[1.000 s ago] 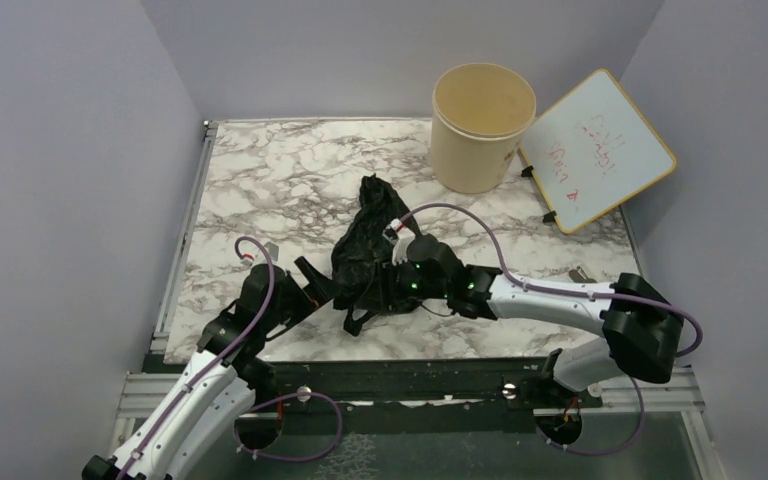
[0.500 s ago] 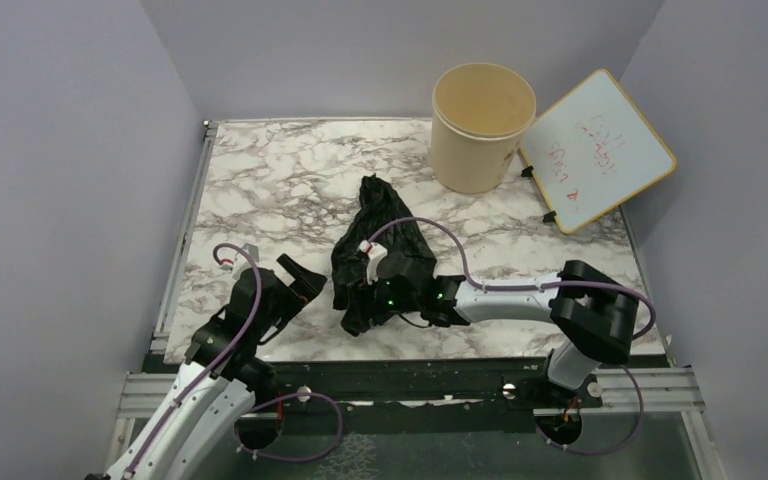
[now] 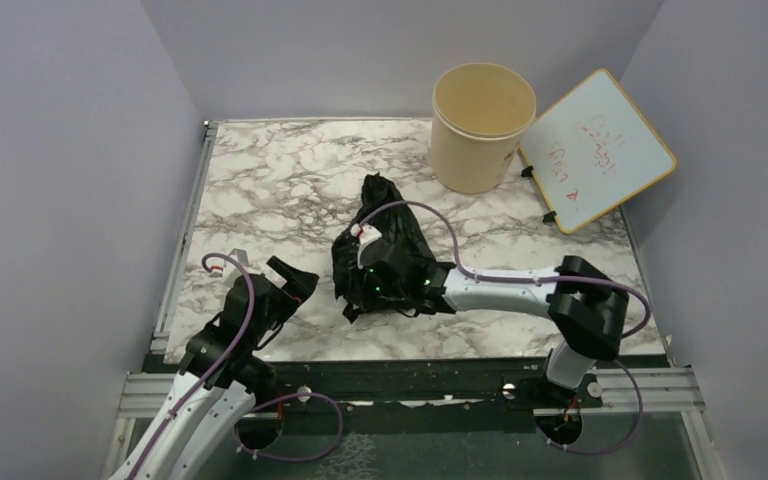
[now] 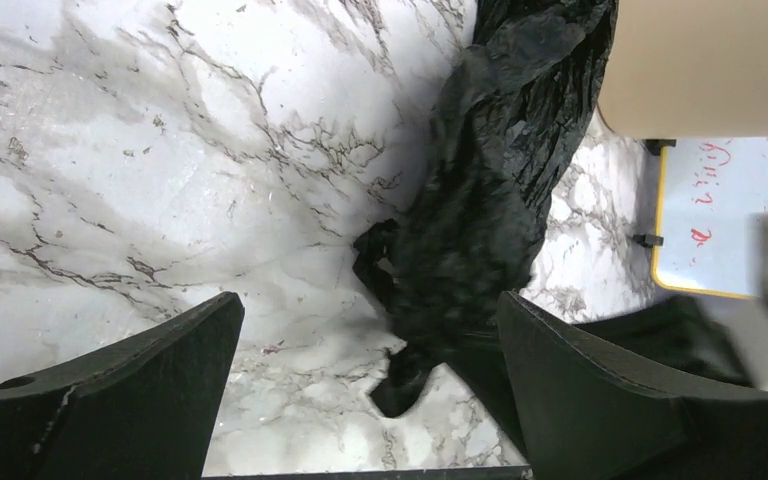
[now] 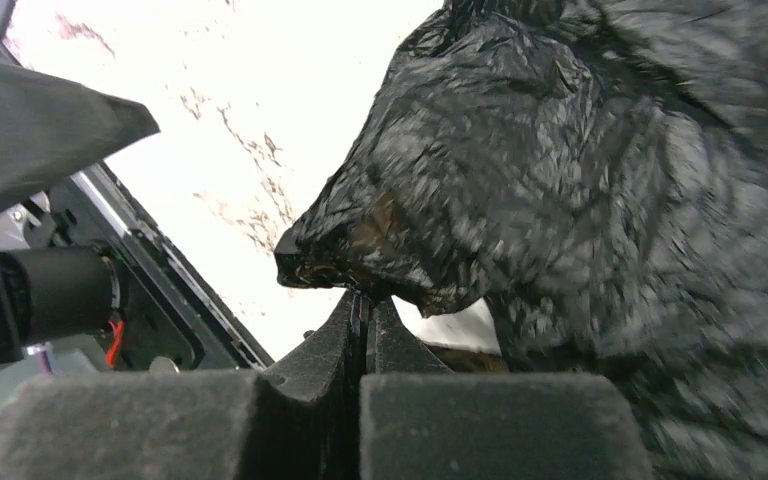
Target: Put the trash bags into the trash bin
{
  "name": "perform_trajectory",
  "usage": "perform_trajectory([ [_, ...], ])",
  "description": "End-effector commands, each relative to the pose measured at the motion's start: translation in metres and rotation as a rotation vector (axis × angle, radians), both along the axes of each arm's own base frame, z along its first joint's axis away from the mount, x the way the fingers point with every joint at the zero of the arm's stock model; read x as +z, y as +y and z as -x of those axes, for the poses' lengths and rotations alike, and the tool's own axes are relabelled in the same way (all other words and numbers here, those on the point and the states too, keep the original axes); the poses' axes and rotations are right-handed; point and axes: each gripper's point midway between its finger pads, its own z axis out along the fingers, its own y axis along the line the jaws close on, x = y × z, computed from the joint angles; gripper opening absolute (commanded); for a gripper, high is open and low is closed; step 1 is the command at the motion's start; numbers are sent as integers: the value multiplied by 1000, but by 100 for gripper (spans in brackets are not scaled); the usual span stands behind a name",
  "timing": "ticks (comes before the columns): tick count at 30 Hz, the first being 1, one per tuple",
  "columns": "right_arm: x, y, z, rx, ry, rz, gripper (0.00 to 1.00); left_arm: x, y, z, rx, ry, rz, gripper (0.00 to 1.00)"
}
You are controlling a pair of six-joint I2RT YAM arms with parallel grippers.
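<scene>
Top external: the trash bags [image 3: 378,208], a crumpled heap of black film, lie centrally, the trash bin [image 3: 470,165] well apart at their 1 o'clock; the right gripper [image 3: 360,292] sits on their 6 o'clock end and the left gripper [image 3: 295,280], spread wide, stands at 8 o'clock. Left wrist: the trash bags [image 4: 480,200] run from between the wide jaws toward 1 o'clock. Right wrist: jaws pressed together at a lower fold [image 5: 380,270], film caught or not unclear; light, limp, slippery stuff, probably best pinched at a bunched fold.
</scene>
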Motion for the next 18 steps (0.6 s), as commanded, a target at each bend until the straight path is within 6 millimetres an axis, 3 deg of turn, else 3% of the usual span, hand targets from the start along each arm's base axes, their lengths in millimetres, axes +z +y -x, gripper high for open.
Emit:
perform_trajectory([
  [1, 90, -27, -36, -155, -236, -53, 1, 5, 3, -1, 29, 4, 5, 99],
  [5, 148, -61, -63, -275, -210, -194, 1, 8, -2, -2, -14, -18, 1, 99],
  [9, 164, -97, -93, -420, 77, -468, 1, 8, -16, -4, -95, -50, 12, 99],
  [13, 178, -103, -101, -402, 273, -732, 0, 9, -30, -8, -130, -69, 82, 99],
  [18, 198, -96, -95, -313, 257, -860, 0, 11, -53, -20, -135, -74, 237, 99],
])
